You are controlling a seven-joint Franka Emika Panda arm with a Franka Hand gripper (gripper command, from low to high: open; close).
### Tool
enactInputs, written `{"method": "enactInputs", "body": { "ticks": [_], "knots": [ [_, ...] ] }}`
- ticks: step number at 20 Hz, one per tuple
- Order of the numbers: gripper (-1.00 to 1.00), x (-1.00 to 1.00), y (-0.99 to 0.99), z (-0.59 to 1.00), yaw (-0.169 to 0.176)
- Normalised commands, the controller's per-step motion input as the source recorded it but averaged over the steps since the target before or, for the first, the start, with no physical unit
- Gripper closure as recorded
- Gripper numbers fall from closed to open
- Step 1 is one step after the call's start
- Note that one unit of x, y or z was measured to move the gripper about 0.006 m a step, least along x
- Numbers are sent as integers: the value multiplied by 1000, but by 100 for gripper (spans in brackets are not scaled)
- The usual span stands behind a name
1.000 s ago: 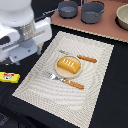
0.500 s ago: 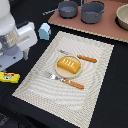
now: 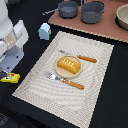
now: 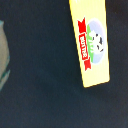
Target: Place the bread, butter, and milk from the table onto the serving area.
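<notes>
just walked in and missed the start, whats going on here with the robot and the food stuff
A single robot arm is clearing food onto the striped serving area. The bread already sits on the round plate there, between the cutlery. The milk stands on the dark table just off the mat's corner. The arm is over the butter at the exterior view's left; the wrist view looks straight down on the pack, which lies on the table. A fingertip is visible at the wrist view's left edge.
</notes>
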Motion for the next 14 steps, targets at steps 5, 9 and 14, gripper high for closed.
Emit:
{"method": "enactInputs", "body": {
  "ticks": [5, 9, 14],
  "knots": [
    [-100, -420, -115, -418, 107],
    [-100, -396, -34, -505, 105],
    [-100, -410, 0, -542, 96]
  ]
}}
